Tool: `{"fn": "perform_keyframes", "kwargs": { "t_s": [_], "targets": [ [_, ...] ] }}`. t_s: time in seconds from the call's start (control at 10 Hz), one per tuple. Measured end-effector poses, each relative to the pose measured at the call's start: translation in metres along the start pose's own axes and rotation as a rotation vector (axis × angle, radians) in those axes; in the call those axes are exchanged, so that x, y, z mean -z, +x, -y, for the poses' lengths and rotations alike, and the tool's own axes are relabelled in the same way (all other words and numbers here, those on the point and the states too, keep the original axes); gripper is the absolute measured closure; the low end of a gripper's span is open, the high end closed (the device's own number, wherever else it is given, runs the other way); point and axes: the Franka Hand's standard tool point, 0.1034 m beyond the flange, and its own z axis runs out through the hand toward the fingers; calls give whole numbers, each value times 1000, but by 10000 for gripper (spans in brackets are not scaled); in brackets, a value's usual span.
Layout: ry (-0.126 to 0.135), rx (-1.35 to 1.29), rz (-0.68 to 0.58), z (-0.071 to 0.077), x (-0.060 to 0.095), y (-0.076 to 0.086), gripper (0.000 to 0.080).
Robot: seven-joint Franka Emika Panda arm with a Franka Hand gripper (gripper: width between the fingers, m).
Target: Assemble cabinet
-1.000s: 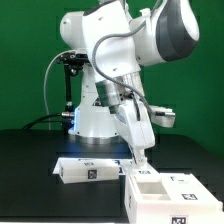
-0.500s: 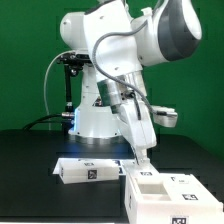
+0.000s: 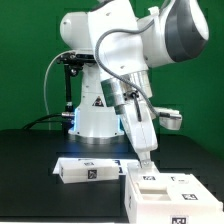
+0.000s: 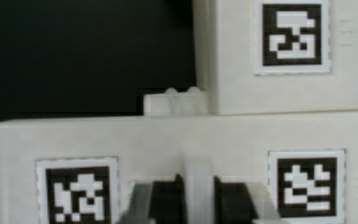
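The tool [image 3: 147, 162] hangs from the arm [image 3: 130, 60] pointing down at a slight tilt, its tip at the far rim of the cabinet box [image 3: 140, 205]. In the wrist view its two dark fingers [image 4: 158, 203] stand narrow, with only a thin white strip between them. I cannot tell whether they are pinching that strip or merely straddling it. The steep pose suits a grasp or a push on a thin wall from above, which I judge to be the reason for it.

The cabinet box sits at the near edge of the counter [image 3: 30, 170], toward the corner on the exterior view's right. Its open compartment faces up and marker tags lie on its top. It rests flat and square to the edge, probably so that panels can be brought to it without it rocking.

Farther in, toward the middle of the counter and on the exterior view's left of the box, a flat white panel [image 3: 88, 171] lies on its broad face with its tags up. It is apart from the box and looks not yet fitted. Lying flat keeps its tags readable and its edges free for a grasp.

In the wrist view a white tagged face [image 4: 176, 150] fills the space just beyond the fingers. Behind it is a small white stub [image 4: 176, 100], then a second tagged white piece [image 4: 247, 85]. I cannot say which cabinet parts these are.

At the far edge stands the arm's base.
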Motion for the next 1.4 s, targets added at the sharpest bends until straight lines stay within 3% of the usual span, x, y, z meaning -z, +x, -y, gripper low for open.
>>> {"fn": "perform_keyframes", "kwargs": {
  "t_s": [0.2, 0.6, 1.2, 1.4],
  "targets": [
    [0, 1, 0, 0, 0, 0, 735],
    [30, 1, -47, 36, -3, -1, 735],
    [51, 44, -79, 68, -6, -2, 735],
    [53, 49, -78, 70, -6, -1, 735]
  ]
}}
